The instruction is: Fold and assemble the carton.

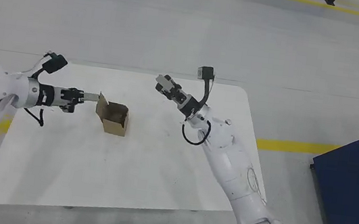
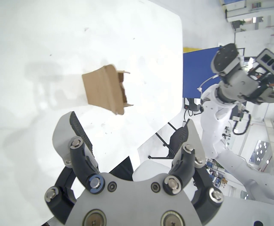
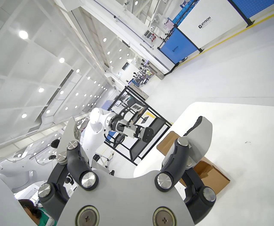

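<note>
While the carton [image 1: 113, 118] sits half-formed left of centre on the white table [image 1: 158, 170], the left gripper [image 1: 90, 97] hangs just beside it at the left of the top view, jaws spread and holding nothing. A raised panel on the carton's near side faces this gripper. The left wrist view shows a clear gap between the fingertips and the cardboard, so the two appear close but not touching.

The carton's long axis runs diagonally, from upper left to lower right of the overhead frame. Its loose flaps [image 2: 122, 78] and open end point away from the left gripper, toward the right arm.

The right gripper [image 1: 163, 81] is also spread and empty. It is poised in the upper centre of the frame, well apart from the carton and up and to the right of it.

The left arm is plainly the nearer. Any next fold looks likely to turn on that raised panel, which lies straight ahead of the left gripper's open jaws.
</note>
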### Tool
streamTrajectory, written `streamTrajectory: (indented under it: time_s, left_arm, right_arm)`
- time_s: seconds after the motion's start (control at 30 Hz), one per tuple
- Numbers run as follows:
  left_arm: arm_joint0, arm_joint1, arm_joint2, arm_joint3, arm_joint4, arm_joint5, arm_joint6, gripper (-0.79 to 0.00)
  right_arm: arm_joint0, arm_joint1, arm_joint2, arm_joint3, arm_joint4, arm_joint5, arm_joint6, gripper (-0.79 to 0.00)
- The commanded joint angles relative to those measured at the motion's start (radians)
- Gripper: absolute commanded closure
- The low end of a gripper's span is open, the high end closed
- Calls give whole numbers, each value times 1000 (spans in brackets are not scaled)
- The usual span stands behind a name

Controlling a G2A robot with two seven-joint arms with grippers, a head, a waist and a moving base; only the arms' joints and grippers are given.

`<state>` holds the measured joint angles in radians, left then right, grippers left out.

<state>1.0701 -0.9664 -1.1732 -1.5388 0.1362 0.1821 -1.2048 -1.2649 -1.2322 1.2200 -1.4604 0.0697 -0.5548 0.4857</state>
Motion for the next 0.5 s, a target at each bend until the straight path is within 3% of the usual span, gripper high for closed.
streamTrajectory:
  time_s: [0.0, 0.3, 0.33, 0.37, 0.4, 0.47]
  left_arm:
    - [6, -3, 23, -4, 13, 19, 12, -785]
    - [-144, -63, 212, 168, 11, 46, 92, -776]
    - [-161, -71, 232, 191, 9, 45, 93, -662]
    - [-176, -78, 252, 215, 7, 40, 90, -477]
    - [-193, -85, 272, 241, 11, 38, 89, -342]
    - [-223, -100, 306, 285, 18, 35, 99, -169]
  right_arm:
    - [5, -1, -2, 6, 4, -1, 2, -785]
    - [-9, 1, 2, -5, -6, -28, -9, -785]
    - [-12, 1, 4, -8, -6, -31, -8, -785]
    - [-15, 2, 6, -10, -4, -33, -7, -785]
    - [-17, 3, 8, -13, -4, -36, -5, -785]
    - [-22, 4, 10, -18, -4, -39, -2, -785]
